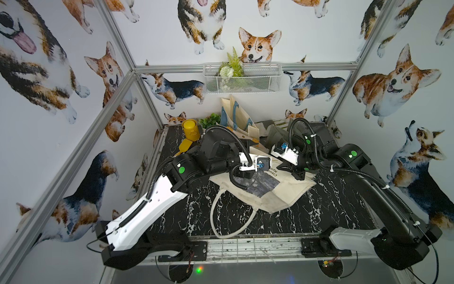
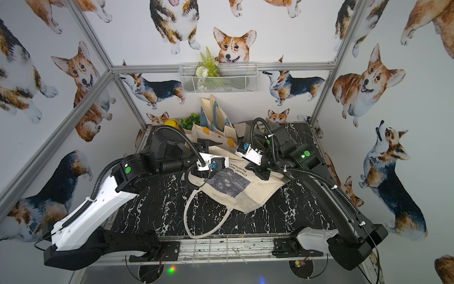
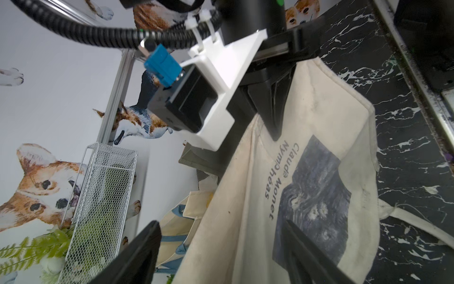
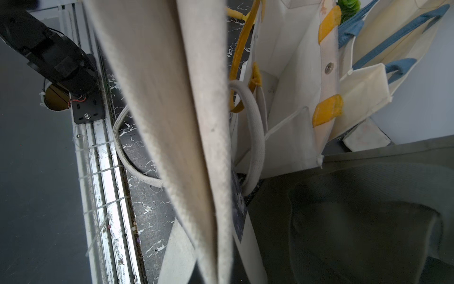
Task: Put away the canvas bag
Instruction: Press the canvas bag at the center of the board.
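Sprawling across the middle of the table (image 1: pixel 186 211), the bag (image 1: pixel 290 194) lies print-side up, its white handle (image 1: pixel 213 216) looping toward the front edge. The right gripper (image 1: pixel 298 175) is pinched tight on one edge of the bag and holds that side up off the marble, where cloth hangs right in front of its wrist camera. The left gripper (image 3: pixel 219 225) hovers over the print with its fingers (image 3: pixel 142 250) spread wide, gripping nothing, with cloth lying between them. Other totes (image 1: pixel 237 115) stand against the back wall, below the basket (image 1: pixel 242 81).
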Robot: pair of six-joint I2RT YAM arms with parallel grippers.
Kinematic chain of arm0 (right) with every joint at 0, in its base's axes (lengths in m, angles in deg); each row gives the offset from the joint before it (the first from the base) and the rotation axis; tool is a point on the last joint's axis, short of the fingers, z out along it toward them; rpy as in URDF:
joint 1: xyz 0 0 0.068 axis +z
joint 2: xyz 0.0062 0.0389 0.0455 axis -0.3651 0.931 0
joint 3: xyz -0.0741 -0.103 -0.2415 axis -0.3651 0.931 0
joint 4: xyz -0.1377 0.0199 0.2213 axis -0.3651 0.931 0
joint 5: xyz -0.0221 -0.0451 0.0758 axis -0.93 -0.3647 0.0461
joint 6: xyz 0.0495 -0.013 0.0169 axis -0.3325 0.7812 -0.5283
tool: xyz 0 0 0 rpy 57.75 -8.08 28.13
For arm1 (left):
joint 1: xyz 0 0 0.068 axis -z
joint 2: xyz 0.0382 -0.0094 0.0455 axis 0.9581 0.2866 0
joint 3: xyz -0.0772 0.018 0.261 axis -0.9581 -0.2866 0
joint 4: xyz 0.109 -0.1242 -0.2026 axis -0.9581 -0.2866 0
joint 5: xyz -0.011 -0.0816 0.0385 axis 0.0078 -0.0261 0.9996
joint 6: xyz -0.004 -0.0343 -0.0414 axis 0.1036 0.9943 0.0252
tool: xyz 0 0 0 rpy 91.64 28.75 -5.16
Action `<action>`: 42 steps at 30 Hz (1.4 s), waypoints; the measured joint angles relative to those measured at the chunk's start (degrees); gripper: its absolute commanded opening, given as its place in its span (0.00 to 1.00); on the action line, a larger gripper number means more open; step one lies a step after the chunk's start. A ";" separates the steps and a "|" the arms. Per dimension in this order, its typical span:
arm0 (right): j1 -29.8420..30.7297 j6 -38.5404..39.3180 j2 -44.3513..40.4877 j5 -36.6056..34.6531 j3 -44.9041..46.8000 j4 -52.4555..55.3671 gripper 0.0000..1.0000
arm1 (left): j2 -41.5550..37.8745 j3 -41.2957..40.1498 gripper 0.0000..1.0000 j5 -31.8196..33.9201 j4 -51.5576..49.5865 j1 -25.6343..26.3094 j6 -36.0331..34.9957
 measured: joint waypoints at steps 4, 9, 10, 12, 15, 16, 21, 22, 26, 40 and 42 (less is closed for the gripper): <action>0.22 1.29 -0.02 -1.70 0.11 0.00 0.00 | 2.56 2.51 0.60 3.58 -2.69 -0.07 1.05; 0.22 2.73 -0.37 -3.13 1.29 -0.70 0.00 | 4.07 2.69 0.23 7.21 -6.12 -0.46 3.58; 0.22 2.84 -0.55 -3.23 1.66 -0.98 0.00 | 3.63 2.05 0.15 7.28 -6.05 -0.59 4.20; 0.22 2.91 -0.90 -3.43 2.40 -1.97 0.04 | 2.32 0.24 0.00 6.73 -5.92 -0.74 5.29; 0.24 2.93 -1.11 -2.89 3.08 -3.15 0.21 | 0.50 -2.29 0.00 6.36 -5.01 -1.01 6.27; 0.26 2.93 -1.25 -2.71 3.26 -3.58 0.29 | 0.07 -2.93 0.00 6.40 -5.07 -1.22 6.80; 0.13 2.93 -2.34 -2.34 5.44 -4.09 0.44 | -3.19 -7.39 0.00 6.49 -3.58 -2.38 8.15; -0.22 2.93 -2.75 -2.27 6.10 -4.04 0.45 | -4.02 -8.22 0.00 6.19 -3.02 -2.71 8.13; -3.85 2.60 -6.27 0.07 10.38 -4.20 0.49 | -8.15 -12.57 0.00 5.27 0.98 -4.26 8.46; -7.32 0.15 -11.06 6.05 15.10 -5.46 0.00 | -14.36 -20.15 0.64 1.97 7.32 -8.31 9.14; -7.34 0.15 -10.93 6.05 14.25 -4.72 0.00 | -14.38 -18.69 0.78 0.92 7.21 -8.31 10.03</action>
